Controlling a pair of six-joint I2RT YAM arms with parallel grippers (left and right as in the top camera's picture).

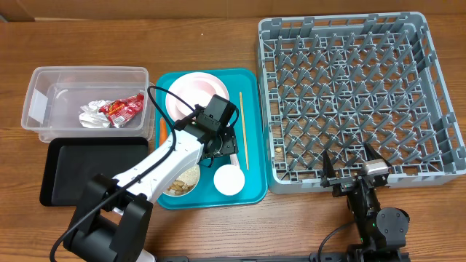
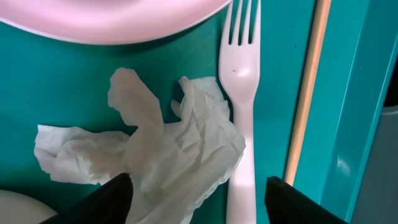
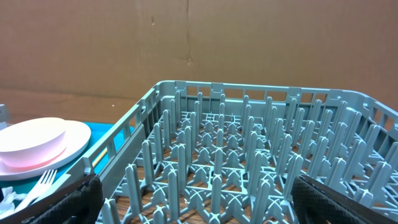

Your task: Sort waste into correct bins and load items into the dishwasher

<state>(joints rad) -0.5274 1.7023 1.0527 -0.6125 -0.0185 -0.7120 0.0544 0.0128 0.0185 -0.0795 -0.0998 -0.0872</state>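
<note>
Two arms, one job at hand: the left claw (image 2: 198, 186) hangs low over the teal tray (image 2: 62, 81), its fingers (image 2: 115, 199) standing well apart and holding nothing, with a crumpled white napkin (image 2: 161, 155) lying on the tray floor between them. Seen from the left wrist, the napkin sprawls crosswise, its bulk toward the finger at the left of that view. Its other edge touches the handle of a white fork (image 2: 241, 93), whose long axis runs straight away from the claw, parallel to the chopstick (image 2: 305, 112) just beyond it. Fork as well as napkin falls inside the claw's span (closing where it hangs could gather plastic along with paper, so a shift toward the napkin's side looks prudent). The pink plate (image 2: 112, 18) sits just past the napkin's far end. Overhead, the clear tub (image 1: 44, 94), already holding a second napkin (image 1: 93, 116) and a red wrapper (image 1: 124, 109), stands left of the teal tray, the black tray (image 1: 80, 171) on its near side. The right claw (image 1: 351, 161), spread wide and empty, rests at the near rim of the dish rack (image 1: 357, 94) across the tabletop (image 1: 218, 36), well apart from the napkin; the left arm is plainly the nearer.
</note>
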